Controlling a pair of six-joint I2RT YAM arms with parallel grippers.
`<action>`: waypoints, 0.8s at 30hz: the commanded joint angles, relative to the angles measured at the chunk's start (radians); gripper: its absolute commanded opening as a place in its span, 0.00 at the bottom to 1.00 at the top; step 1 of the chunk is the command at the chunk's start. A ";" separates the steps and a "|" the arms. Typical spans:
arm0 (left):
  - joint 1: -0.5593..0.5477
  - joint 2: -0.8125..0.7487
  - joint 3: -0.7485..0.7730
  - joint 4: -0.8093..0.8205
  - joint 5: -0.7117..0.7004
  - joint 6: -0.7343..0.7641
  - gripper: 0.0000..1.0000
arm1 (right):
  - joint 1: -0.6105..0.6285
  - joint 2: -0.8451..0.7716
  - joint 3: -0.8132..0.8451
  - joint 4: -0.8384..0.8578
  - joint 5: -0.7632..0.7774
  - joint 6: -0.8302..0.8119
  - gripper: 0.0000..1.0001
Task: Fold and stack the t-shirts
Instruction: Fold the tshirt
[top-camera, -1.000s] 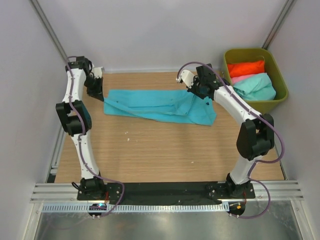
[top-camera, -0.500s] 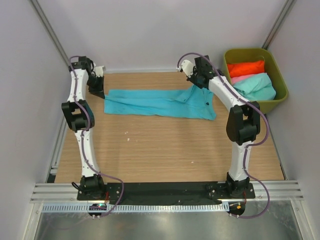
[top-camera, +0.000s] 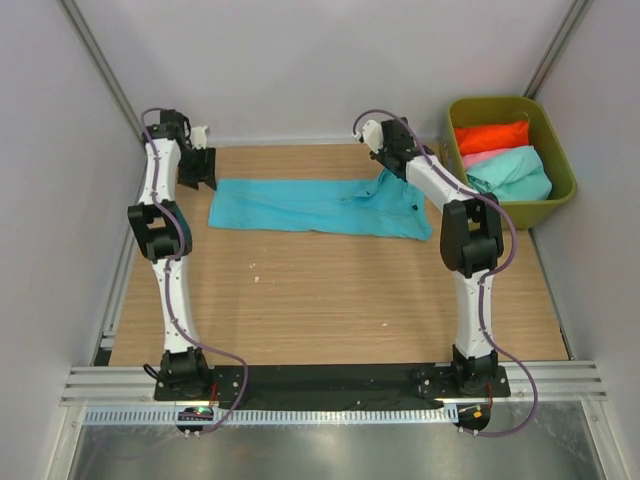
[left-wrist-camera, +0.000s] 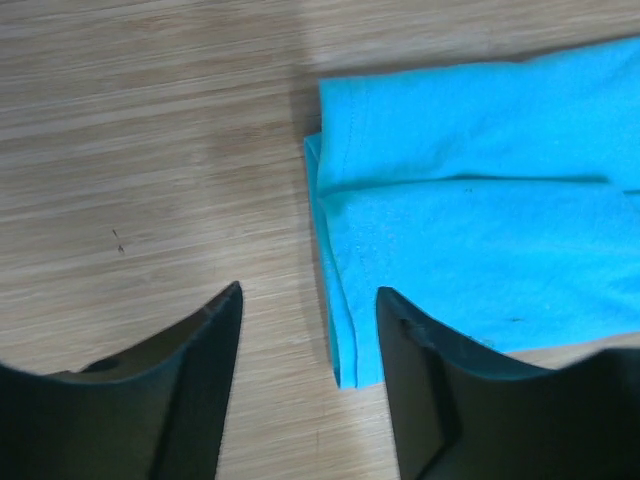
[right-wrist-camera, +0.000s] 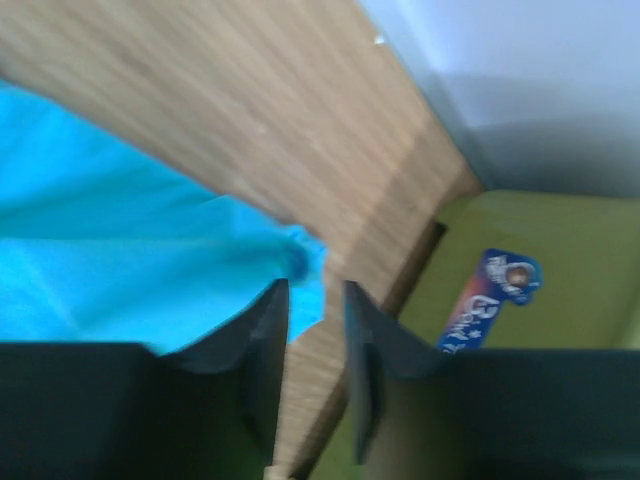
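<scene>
Surroundings: pale walls (top-camera: 300, 60) close in a wooden tabletop (top-camera: 320, 300), with both arms bolted at its near edge.
Turquoise shirt: the turquoise shirt (top-camera: 310, 205) lies flat as a long strip across the far part of the tabletop, running left to right. Its right end is wider and a little rumpled.
Shirt's left end: from the left wrist camera, the edge shows layers lying one on another, with a neat corner on bare wood.
Left hand: the left hand (left-wrist-camera: 310, 292) hangs over the far left of the tabletop, just at the shirt's left end. Its jaws stand well apart and it has let go. Only wood and the shirt's edge show between them.
Right hand: the right hand (right-wrist-camera: 315, 288) is at the far right end of the shirt, close to the bin. Its jaws are parted by a narrow gap and grip nothing. A pointed corner of the cloth lies just beyond the fingertips. This view is blurred.
Bin: an olive-green bin (top-camera: 562, 160) stands off the far right corner of the tabletop. A blue label (right-wrist-camera: 495, 310) is on its wall.
Bin contents: an orange-red shirt (top-camera: 492, 136) lies at the far side, a pink shirt (top-camera: 478, 157) peeks out in the middle, and a mint-green shirt (top-camera: 512, 172) is bundled nearest.
</scene>
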 joint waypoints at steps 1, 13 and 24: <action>-0.001 -0.090 0.025 0.054 -0.033 -0.015 0.59 | 0.000 -0.032 0.061 0.170 0.135 0.041 0.38; -0.027 -0.283 -0.330 0.087 0.128 -0.041 0.59 | 0.014 -0.215 -0.086 -0.029 -0.056 0.237 0.56; -0.060 -0.211 -0.432 0.050 0.199 -0.042 0.58 | 0.009 -0.255 -0.264 -0.186 -0.328 0.432 0.56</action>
